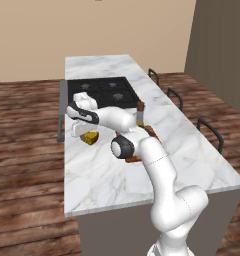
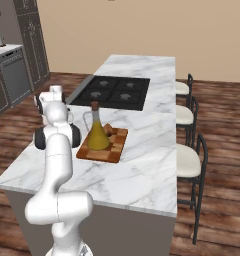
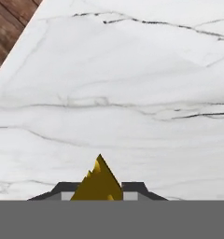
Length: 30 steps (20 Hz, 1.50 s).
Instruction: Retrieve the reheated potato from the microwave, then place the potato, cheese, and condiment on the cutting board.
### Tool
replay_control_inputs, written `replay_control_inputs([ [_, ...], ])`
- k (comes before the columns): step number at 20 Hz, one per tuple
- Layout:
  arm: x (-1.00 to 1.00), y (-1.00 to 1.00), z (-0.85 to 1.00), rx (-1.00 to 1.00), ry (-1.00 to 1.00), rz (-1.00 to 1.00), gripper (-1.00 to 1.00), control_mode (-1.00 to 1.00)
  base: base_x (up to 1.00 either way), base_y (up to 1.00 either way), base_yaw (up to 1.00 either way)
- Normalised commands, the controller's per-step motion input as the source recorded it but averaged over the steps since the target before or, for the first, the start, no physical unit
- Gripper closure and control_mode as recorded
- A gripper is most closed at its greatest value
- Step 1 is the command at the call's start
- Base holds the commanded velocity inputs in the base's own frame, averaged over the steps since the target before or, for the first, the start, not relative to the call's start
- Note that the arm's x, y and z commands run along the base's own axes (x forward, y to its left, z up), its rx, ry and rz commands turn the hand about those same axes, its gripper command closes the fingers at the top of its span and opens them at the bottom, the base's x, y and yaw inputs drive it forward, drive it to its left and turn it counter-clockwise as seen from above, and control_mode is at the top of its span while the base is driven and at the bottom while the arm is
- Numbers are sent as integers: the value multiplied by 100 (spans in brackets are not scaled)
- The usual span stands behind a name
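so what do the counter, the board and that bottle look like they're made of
The counter: polished white marble, judging by its grey veins, though it could be an imitation.
The cutting board: wood, with checkered light and dark brown squares and a matte finish.
The condiment bottle: probably glass or clear plastic; smooth yellow body, clear neck with a brown stopper.

Tool (image 3: pixel 100 193) low — nearly closed

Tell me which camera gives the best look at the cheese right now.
The hand view: the cheese sits as a yellow wedge between the dark fingertips of the gripper, its point standing clear against the marble counter. In the left base view it is a small yellow patch under the hand. In the right base view the arm covers it.
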Motion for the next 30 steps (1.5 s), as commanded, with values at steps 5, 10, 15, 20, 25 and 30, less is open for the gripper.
replay_control_inputs([
  [5, -43, -11, 19, 0, 8, -9, 100, -100, 0, 0, 0],
  [10, -59, -17, 13, 0, 1, -5, 100, -100, 0, 0, 0],
  [15, -72, -22, 5, 0, -4, -1, 100, -100, 0, 0, 0],
  [20, -77, -28, 0, 2, -16, 0, 100, -100, 0, 0, 0],
  [25, -66, -37, 8, 7, -22, -5, 100, -100, 0, 0, 0],
  [30, -54, -35, 26, 7, -11, -13, 100, -100, 0, 0, 0],
])
